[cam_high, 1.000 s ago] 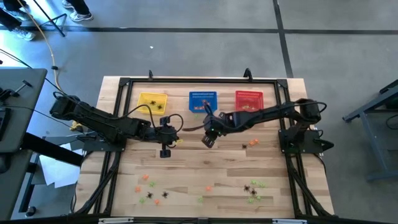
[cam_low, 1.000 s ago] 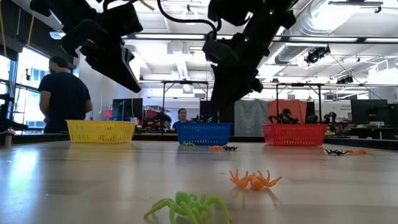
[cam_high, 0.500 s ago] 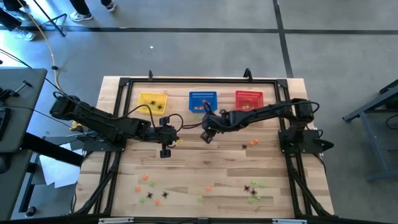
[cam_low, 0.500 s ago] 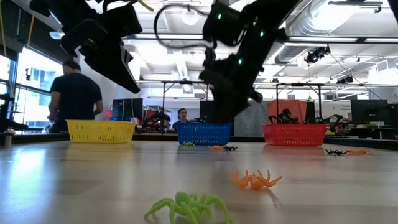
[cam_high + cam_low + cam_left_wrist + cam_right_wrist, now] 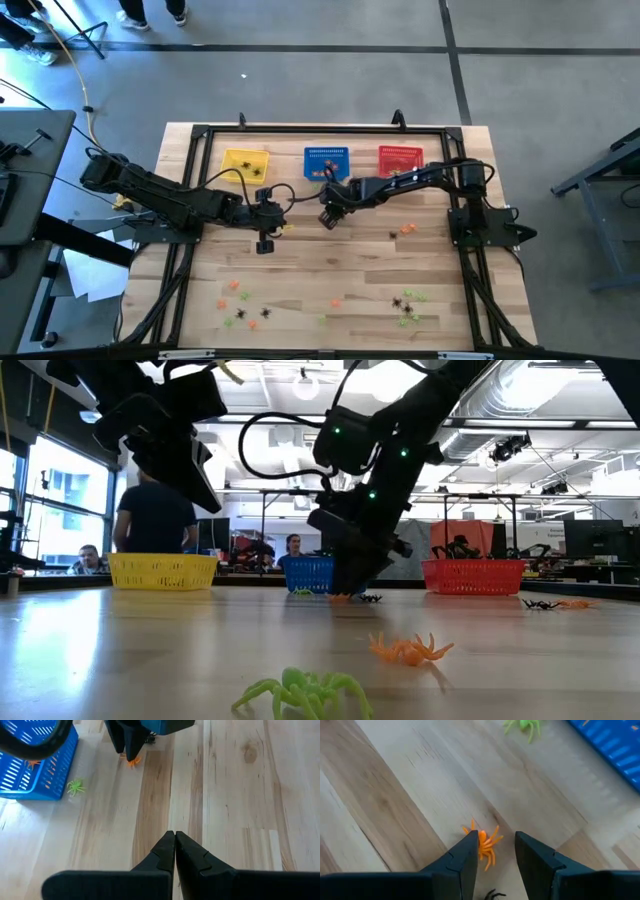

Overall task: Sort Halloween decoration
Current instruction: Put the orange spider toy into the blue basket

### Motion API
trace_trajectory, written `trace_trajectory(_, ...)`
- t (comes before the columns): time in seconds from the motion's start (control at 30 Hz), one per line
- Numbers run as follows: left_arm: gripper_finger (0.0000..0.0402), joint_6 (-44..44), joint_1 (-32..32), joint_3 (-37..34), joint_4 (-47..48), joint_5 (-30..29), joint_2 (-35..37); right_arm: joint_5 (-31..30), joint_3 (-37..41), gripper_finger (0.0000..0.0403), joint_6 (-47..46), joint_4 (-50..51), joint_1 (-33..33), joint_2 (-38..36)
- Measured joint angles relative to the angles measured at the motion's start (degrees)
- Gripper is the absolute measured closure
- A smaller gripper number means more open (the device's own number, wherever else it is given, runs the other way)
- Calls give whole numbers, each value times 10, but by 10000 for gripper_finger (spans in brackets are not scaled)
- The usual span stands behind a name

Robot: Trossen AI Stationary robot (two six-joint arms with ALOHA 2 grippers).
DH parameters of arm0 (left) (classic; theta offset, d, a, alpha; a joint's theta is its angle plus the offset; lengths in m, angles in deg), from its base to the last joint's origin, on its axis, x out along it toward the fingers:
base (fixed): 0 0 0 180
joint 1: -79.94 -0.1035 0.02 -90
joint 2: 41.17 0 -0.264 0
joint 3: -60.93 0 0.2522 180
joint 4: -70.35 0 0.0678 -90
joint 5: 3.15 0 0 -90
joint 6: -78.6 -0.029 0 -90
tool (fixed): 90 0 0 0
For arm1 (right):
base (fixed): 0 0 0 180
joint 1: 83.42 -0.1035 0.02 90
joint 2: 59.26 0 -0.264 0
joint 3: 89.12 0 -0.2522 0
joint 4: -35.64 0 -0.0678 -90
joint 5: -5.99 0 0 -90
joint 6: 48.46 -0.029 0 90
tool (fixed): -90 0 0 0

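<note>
The pale wooden table (image 5: 330, 265) carries three small mesh baskets along its far edge, yellow (image 5: 246, 163), blue (image 5: 326, 160) and red (image 5: 400, 158); a few trinkets already lie inside them, but most of the sorting looks undone, with tiny plastic spiders in orange, green and black still scattered near the front edge (image 5: 245, 300); the left gripper (image 5: 266, 240) waits above mid-table, jaws clenched on nothing; the right gripper (image 5: 495, 851) hangs low just before the blue basket, jaws parted around a small orange plastic spider (image 5: 485, 845), not yet pinched.
</note>
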Motion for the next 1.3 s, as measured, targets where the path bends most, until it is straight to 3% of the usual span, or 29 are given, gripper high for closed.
trace_trajectory(0.2,401,0,0,0,0,0,0,10,0,287,0,2,0,2)
trace_trajectory(0.47,402,0,0,0,0,0,0,52,1,394,2,5,1,3)
trace_trajectory(1.3,401,0,0,0,6,0,0,66,3,403,8,-1,0,-94)
